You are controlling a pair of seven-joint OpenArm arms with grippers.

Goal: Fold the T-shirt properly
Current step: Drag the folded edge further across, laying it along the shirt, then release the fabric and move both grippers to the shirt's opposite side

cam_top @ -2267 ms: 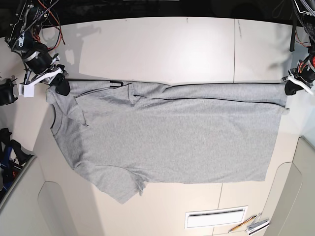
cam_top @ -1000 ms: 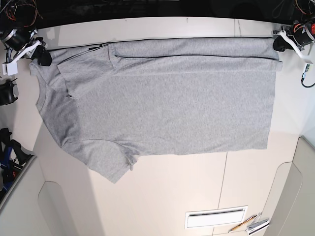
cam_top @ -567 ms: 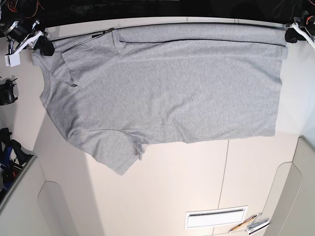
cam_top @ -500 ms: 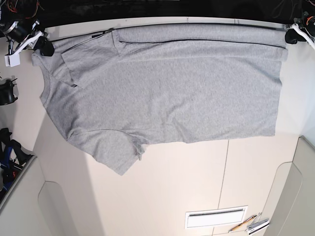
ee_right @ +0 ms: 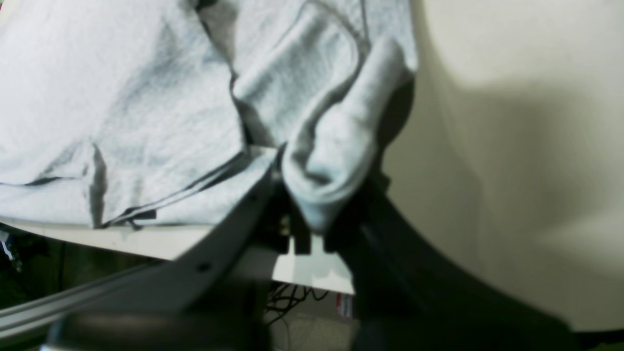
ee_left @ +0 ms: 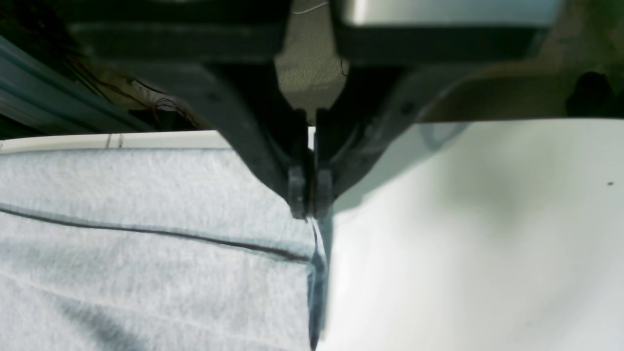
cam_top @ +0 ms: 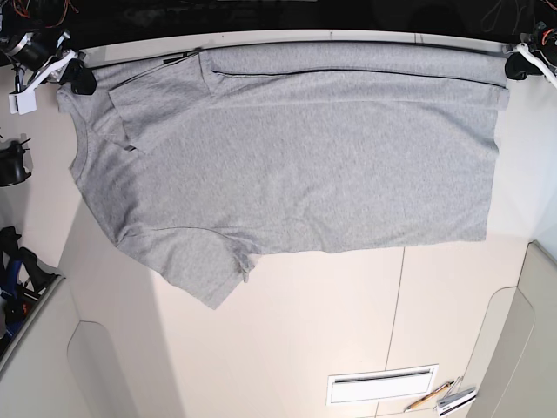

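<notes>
The heather-grey T-shirt [cam_top: 287,157] lies spread plain side up across the far half of the table, neck at the left, hem at the right, its far edge folded over into a narrow band. My left gripper [cam_top: 515,66] is shut on the far hem corner [ee_left: 312,243] at the top right. My right gripper [cam_top: 77,77] is shut on a bunched fold of the shoulder [ee_right: 331,161] at the top left. One sleeve [cam_top: 204,270] points toward the near side.
The table's far edge [cam_top: 348,37] runs just behind the shirt, with dark space and cables beyond. A white slotted plate [cam_top: 381,383] and a few pens [cam_top: 439,396] lie near the front right. Bare table [cam_top: 287,340] spreads in front of the shirt.
Both grippers have carried the shirt's far edge away from the front to the table's far edge, dragging the whole shirt with them. Over the last half second almost nothing moves.
</notes>
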